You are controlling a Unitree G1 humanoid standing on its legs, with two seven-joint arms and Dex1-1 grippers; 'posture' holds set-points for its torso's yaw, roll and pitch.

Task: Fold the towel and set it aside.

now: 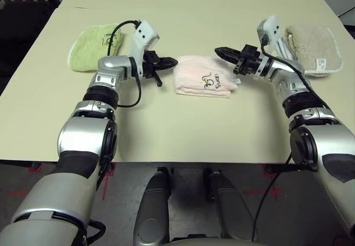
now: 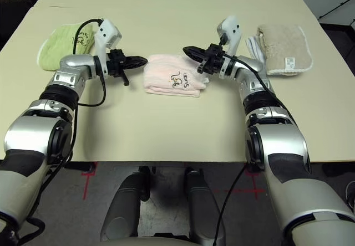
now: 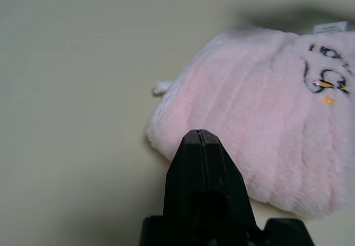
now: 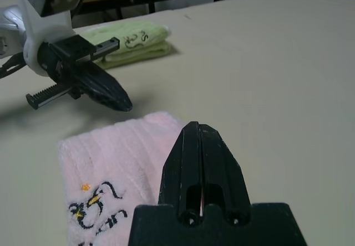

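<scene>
One pink towel, three other towels

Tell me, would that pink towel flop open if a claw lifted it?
Probably. The pink towel is soft terry folded into loose layers, so lifted by one edge it would likely sag and unfold. It looks light. Its fuzzy pile should grip the table, so a push may bunch it.
</scene>
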